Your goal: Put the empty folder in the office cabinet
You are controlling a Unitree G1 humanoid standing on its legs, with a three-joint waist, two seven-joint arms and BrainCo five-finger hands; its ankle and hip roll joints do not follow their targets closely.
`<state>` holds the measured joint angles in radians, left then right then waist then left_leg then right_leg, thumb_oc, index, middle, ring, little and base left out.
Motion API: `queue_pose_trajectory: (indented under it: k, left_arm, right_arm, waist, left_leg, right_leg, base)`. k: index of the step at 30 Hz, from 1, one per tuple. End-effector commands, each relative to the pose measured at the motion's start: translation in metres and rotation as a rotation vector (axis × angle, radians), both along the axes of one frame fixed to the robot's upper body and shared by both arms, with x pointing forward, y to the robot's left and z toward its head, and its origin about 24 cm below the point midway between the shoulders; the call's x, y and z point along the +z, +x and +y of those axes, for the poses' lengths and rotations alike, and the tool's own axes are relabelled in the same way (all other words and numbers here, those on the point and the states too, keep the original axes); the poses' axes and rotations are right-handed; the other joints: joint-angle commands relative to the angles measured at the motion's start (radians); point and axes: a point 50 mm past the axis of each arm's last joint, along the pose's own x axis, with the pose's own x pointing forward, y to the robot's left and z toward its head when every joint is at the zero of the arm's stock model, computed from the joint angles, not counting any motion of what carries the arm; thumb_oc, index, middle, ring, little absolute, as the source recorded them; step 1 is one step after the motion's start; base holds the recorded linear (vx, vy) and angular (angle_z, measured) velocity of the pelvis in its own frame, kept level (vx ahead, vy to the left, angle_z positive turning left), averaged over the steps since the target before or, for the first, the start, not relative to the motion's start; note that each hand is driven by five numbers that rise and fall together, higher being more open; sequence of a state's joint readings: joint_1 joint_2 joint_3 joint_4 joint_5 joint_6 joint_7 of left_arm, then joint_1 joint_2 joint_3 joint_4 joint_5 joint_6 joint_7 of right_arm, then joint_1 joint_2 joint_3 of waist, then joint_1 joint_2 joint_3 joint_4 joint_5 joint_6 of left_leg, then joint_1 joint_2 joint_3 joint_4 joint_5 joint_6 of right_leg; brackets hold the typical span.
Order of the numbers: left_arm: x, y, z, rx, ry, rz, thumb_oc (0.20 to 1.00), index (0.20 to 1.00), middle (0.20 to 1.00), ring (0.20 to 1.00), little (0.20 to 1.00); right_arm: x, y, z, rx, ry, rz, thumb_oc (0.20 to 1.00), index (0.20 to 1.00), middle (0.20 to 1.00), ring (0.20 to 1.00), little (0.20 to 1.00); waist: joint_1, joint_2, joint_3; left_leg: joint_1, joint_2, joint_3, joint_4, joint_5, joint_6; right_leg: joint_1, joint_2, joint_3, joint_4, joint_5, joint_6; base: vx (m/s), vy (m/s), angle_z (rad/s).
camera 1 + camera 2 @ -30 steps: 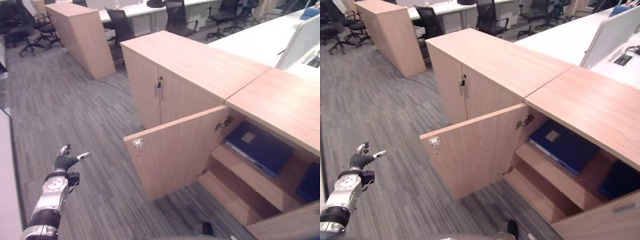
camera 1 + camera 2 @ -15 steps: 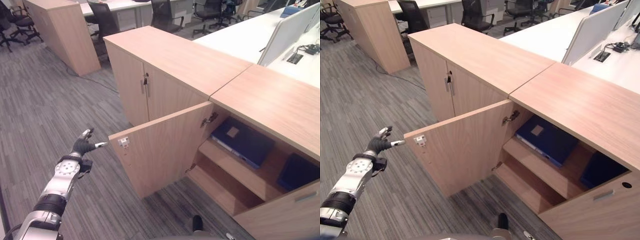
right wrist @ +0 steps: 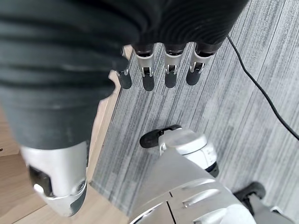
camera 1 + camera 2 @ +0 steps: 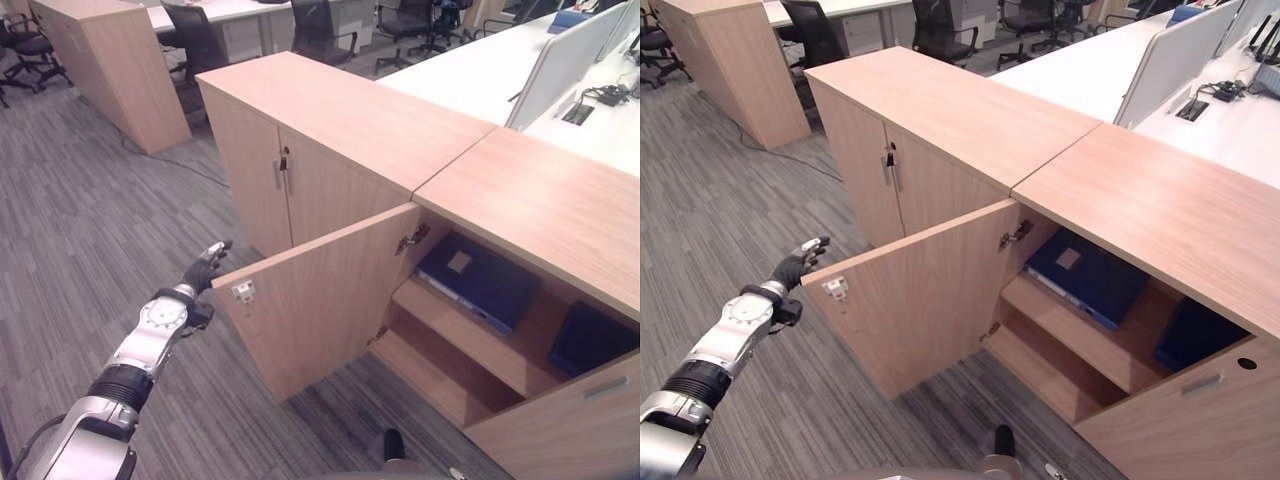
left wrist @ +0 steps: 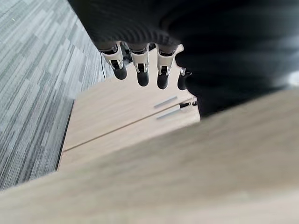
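The office cabinet's left door [image 4: 325,300] stands open, but its right door [image 4: 570,420] at the lower right is shut. A blue folder [image 4: 480,280] lies flat on the upper shelf inside. A second dark blue thing [image 4: 590,335] sits further right in the cabinet. My left hand [image 4: 205,272] is open, fingers straight, right at the left door's free edge by the latch plate; whether it touches the door I cannot tell. In the left wrist view its fingers [image 5: 140,70] point past the door's wood. My right hand [image 3: 159,70] hangs open over the carpet, holding nothing.
A closed twin cabinet [image 4: 300,180] adjoins on the left of the open one. Another wooden cabinet [image 4: 120,70] stands far left, with office chairs [image 4: 200,30] and white desks [image 4: 470,70] behind. Grey carpet [image 4: 90,230] lies in front.
My left hand has travelled right and up, from out over the carpet to the open door's free edge. The head view has shifted a little.
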<state>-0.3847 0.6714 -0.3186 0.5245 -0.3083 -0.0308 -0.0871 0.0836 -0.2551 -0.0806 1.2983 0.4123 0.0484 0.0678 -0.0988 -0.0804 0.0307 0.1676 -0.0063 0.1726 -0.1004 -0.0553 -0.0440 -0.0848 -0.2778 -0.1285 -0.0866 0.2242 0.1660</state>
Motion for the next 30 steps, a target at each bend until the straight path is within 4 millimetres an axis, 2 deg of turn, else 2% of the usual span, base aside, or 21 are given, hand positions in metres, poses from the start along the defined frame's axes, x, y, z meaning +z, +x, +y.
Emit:
queue_pose_trajectory:
  k: [1,5,7,10,11,13,15,16,17,18,21,25,28,29,30]
  left_arm:
    - [0.056,0.03,-0.023,-0.096,-0.044,-0.199,1.0,1.0,1.0,1.0,1.0]
    - [0.055,0.026,-0.054,-0.2,-0.129,-0.226,1.0,1.0,1.0,1.0,1.0]
    - [0.051,0.014,-0.07,-0.273,-0.191,-0.226,1.0,1.0,1.0,1.0,1.0]
    - [0.031,-0.014,-0.09,-0.377,-0.323,-0.159,1.0,1.0,1.0,1.0,1.0]
    - [0.024,-0.022,-0.097,-0.411,-0.349,-0.13,1.0,1.0,1.0,1.0,1.0]
    - [0.013,-0.034,-0.105,-0.461,-0.37,-0.074,1.0,1.0,1.0,1.0,1.0]
    - [0.005,-0.046,-0.112,-0.523,-0.362,-0.019,1.0,1.0,1.0,1.0,1.0]
    - [0.005,-0.046,-0.112,-0.523,-0.361,-0.019,1.0,1.0,1.0,1.0,1.0]
    - [0.001,-0.05,-0.114,-0.546,-0.359,0.006,1.0,1.0,1.0,1.0,1.0]
    - [-0.006,-0.058,-0.115,-0.575,-0.36,0.047,1.0,1.0,1.0,1.0,1.0]
    - [-0.014,-0.068,-0.115,-0.585,-0.364,0.092,1.0,1.0,1.0,1.0,1.0]
    - [-0.019,-0.075,-0.114,-0.584,-0.37,0.118,1.0,1.0,1.0,1.0,1.0]
    - [-0.023,-0.08,-0.11,-0.571,-0.365,0.137,1.0,1.0,1.0,1.0,1.0]
    - [-0.023,-0.08,-0.11,-0.571,-0.365,0.137,1.0,1.0,1.0,1.0,1.0]
    - [-0.024,-0.081,-0.108,-0.563,-0.361,0.142,1.0,1.0,1.0,1.0,1.0]
  right_arm:
    - [0.002,0.01,-0.006,0.0,-0.005,0.0,1.0,1.0,1.0,1.0,1.0]
    - [0.001,0.01,-0.003,-0.007,0.002,0.001,1.0,1.0,1.0,1.0,1.0]
    - [0.001,0.012,-0.002,-0.015,0.005,-0.005,1.0,1.0,1.0,1.0,1.0]
    - [-0.001,0.009,0.003,0.009,0.014,0.009,1.0,1.0,1.0,1.0,1.0]
    - [-0.001,0.007,0.004,0.063,0.011,0.032,1.0,1.0,1.0,1.0,1.0]
    - [-0.002,0.001,0.005,0.277,0.003,0.117,1.0,1.0,1.0,1.0,1.0]
    - [-0.003,-0.012,0.007,0.581,0.025,0.247,1.0,1.0,1.0,1.0,1.0]
    - [-0.003,-0.012,0.008,0.582,0.026,0.246,1.0,1.0,1.0,1.0,1.0]
    - [-0.003,-0.018,0.006,0.7,0.029,0.305,1.0,1.0,1.0,1.0,1.0]
    - [-0.001,-0.028,0.001,0.898,0.048,0.406,1.0,1.0,1.0,1.0,1.0]
    - [0.001,-0.035,-0.006,1.071,0.046,0.493,1.0,1.0,1.0,1.0,1.0]
    - [0.002,-0.033,-0.006,1.247,0.065,0.553,1.0,1.0,1.0,1.0,1.0]
    - [0.0,-0.027,0.0,1.353,0.081,0.553,1.0,1.0,1.0,1.0,1.0]
    - [0.0,-0.027,0.0,1.354,0.082,0.553,1.0,1.0,1.0,1.0,1.0]
    - [-0.001,-0.028,0.005,1.392,0.104,0.554,1.0,1.0,1.0,1.0,1.0]
  waist:
    - [0.01,0.046,0.01]
    - [0.012,0.042,0.013]
    - [0.015,0.04,0.017]
    - [0.024,0.036,0.019]
    - [0.029,0.033,0.021]
    - [0.039,0.028,0.028]
    - [0.054,0.015,0.032]
    - [0.053,0.012,0.029]
    - [0.061,0.008,0.032]
    - [0.077,-0.007,0.032]
    - [0.087,-0.021,0.034]
    - [0.094,-0.029,0.044]
    - [0.101,-0.038,0.065]
    - [0.101,-0.038,0.064]
    - [0.104,-0.033,0.074]
  left_leg:
    - [-0.044,-0.04,-0.026,0.013,-0.058,0.058]
    - [-0.047,-0.041,-0.035,0.013,-0.057,0.058]
    - [-0.048,-0.042,-0.04,0.013,-0.058,0.059]
    - [-0.046,-0.045,-0.044,0.013,-0.06,0.062]
    - [-0.047,-0.045,-0.045,0.013,-0.06,0.062]
    - [-0.044,-0.044,-0.05,0.013,-0.06,0.064]
    - [-0.05,-0.045,-0.056,0.013,-0.057,0.065]
    - [-0.055,-0.048,-0.056,0.013,-0.054,0.066]
    - [-0.054,-0.046,-0.061,0.013,-0.055,0.066]
    - [-0.064,-0.05,-0.069,0.013,-0.047,0.07]
    - [-0.081,-0.052,-0.075,0.013,-0.037,0.073]
    - [-0.108,-0.055,-0.073,0.013,-0.025,0.073]
    - [-0.131,-0.05,-0.051,0.013,-0.015,0.071]
    - [-0.132,-0.05,-0.051,0.013,-0.015,0.071]
    - [-0.138,-0.041,-0.041,0.013,-0.009,0.07]
  right_leg:
    - [0.02,-0.057,-0.098,0.014,0.049,0.096]
    - [0.023,-0.06,-0.11,0.013,0.046,0.096]
    - [0.025,-0.061,-0.114,0.013,0.047,0.096]
    - [0.027,-0.062,-0.113,0.013,0.048,0.096]
    - [0.028,-0.061,-0.112,0.013,0.049,0.096]
    - [0.033,-0.058,-0.112,0.014,0.048,0.096]
    - [0.035,-0.058,-0.117,0.014,0.047,0.096]
    - [0.03,-0.061,-0.116,0.014,0.049,0.096]
    - [0.035,-0.059,-0.119,0.015,0.049,0.096]
    - [0.031,-0.065,-0.123,0.014,0.06,0.096]
    - [0.024,-0.069,-0.128,0.011,0.078,0.096]
    - [0.001,-0.07,-0.142,0.001,0.103,0.096]
    - [-0.031,-0.065,-0.187,0.001,0.136,0.096]
    - [-0.032,-0.065,-0.187,0.001,0.137,0.096]
    - [-0.029,-0.065,-0.218,0.007,0.129,0.096]
  base:
    - [0.0,0.0,0.0]
    - [0.0,-0.002,0.01]
    - [-0.01,0.0,0.13]
    - [-0.01,0.009,0.07]
    - [0.0,0.013,-0.03]
    - [-0.03,0.008,-0.03]
    - [-0.04,-0.007,-0.01]
    - [0.0,0.0,0.0]
    - [-0.04,-0.012,0.04]
    - [-0.04,-0.014,0.05]
    - [-0.05,0.008,0.07]
    - [-0.07,0.035,0.1]
    - [-0.11,0.008,0.03]
    - [-0.11,-0.016,-0.17]
    - [-0.11,-0.028,-0.23]
